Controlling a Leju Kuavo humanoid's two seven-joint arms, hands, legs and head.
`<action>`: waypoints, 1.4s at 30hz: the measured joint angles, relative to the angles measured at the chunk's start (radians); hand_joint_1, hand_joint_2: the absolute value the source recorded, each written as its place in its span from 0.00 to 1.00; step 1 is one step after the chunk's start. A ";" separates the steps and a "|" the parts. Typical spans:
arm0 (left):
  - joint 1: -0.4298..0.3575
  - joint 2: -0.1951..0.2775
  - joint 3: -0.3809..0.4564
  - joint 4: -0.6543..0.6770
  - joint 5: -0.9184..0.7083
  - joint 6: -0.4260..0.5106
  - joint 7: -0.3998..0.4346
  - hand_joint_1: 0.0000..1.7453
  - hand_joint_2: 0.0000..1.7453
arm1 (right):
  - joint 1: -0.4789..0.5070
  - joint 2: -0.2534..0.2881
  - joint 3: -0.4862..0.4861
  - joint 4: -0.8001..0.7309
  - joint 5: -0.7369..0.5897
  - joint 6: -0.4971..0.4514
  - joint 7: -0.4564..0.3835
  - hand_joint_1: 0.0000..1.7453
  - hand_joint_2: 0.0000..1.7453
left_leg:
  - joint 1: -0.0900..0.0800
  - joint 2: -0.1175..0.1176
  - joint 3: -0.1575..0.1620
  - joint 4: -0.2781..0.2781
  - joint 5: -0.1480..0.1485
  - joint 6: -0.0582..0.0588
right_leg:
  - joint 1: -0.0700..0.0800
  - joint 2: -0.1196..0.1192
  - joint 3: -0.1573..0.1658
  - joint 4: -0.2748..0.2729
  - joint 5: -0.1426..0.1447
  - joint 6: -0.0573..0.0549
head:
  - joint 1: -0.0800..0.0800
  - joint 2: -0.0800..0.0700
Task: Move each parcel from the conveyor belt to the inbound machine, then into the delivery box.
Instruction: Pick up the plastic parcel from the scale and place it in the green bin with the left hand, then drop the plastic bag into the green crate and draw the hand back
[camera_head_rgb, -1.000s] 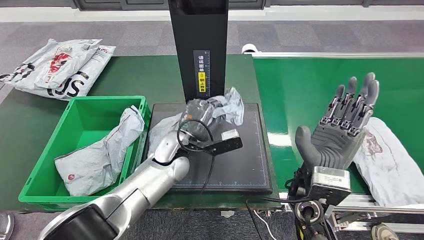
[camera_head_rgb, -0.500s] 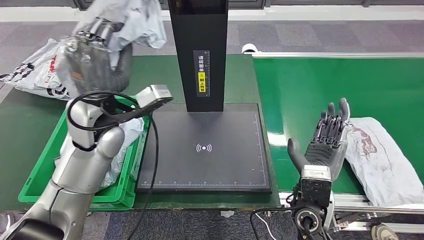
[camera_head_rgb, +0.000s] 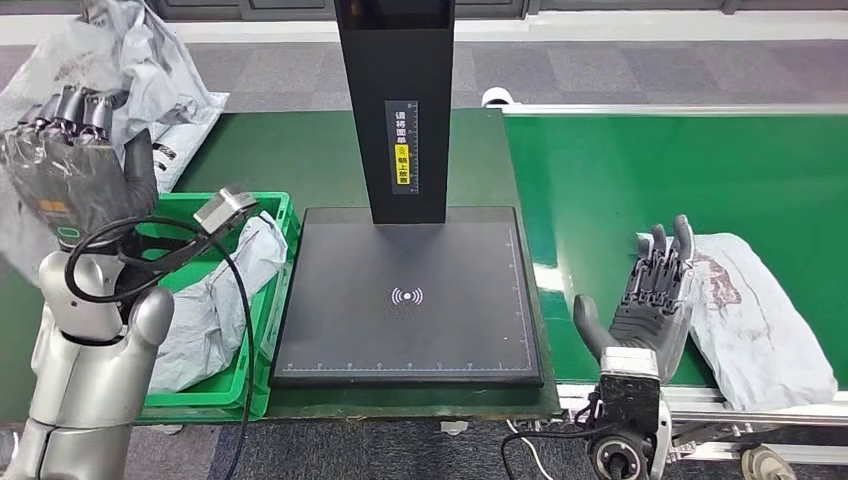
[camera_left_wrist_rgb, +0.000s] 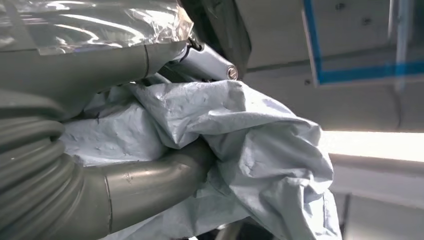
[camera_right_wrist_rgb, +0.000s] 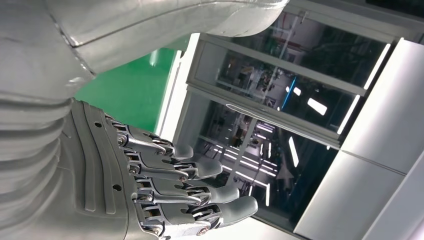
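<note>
My left hand (camera_head_rgb: 75, 165) is raised high at the left, above the green delivery box (camera_head_rgb: 275, 215), and grips a crumpled grey parcel (camera_head_rgb: 130, 45). The left wrist view shows that parcel (camera_left_wrist_rgb: 240, 145) bunched between the thumb and fingers. A second grey parcel (camera_head_rgb: 215, 300) lies inside the box. My right hand (camera_head_rgb: 650, 295) stands open and upright beside a white parcel (camera_head_rgb: 760, 315) lying on the green conveyor belt (camera_head_rgb: 680, 170); it holds nothing. The black inbound machine plate (camera_head_rgb: 410, 300) is bare, with its black column (camera_head_rgb: 395, 100) behind.
Several printed parcels (camera_head_rgb: 190, 120) lie on the dark green table at the far left, behind the box. The conveyor's metal frame (camera_head_rgb: 720, 425) runs along the near right edge. Grey floor lies beyond the table.
My left hand has carried the grey parcel off the machine plate, up and leftward to above the box. My right hand has sunk lower beside the white parcel.
</note>
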 joint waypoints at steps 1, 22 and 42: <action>0.018 0.011 0.012 0.005 -0.004 -0.010 0.004 1.00 1.00 | 0.001 -0.001 0.000 0.000 0.000 0.004 0.000 0.00 1.00 | 0.000 0.001 0.000 0.000 0.000 0.000 | 0.000 0.000 0.000 0.000 0.000 0.000 | 0.000 0.000; 0.124 0.036 0.035 0.152 -0.005 -0.119 0.030 1.00 1.00 | -0.002 -0.007 -0.001 -0.012 0.012 0.027 0.001 0.00 1.00 | 0.001 0.000 -0.001 0.000 0.000 0.000 | 0.001 0.000 0.000 0.000 -0.001 -0.001 | 0.000 0.000; 0.125 0.036 0.035 0.160 -0.005 -0.119 0.030 1.00 1.00 | -0.002 -0.007 -0.001 -0.015 0.012 0.027 0.001 0.00 1.00 | 0.001 0.000 0.000 0.000 0.000 -0.001 | 0.001 0.000 0.000 0.000 -0.001 -0.001 | 0.000 0.000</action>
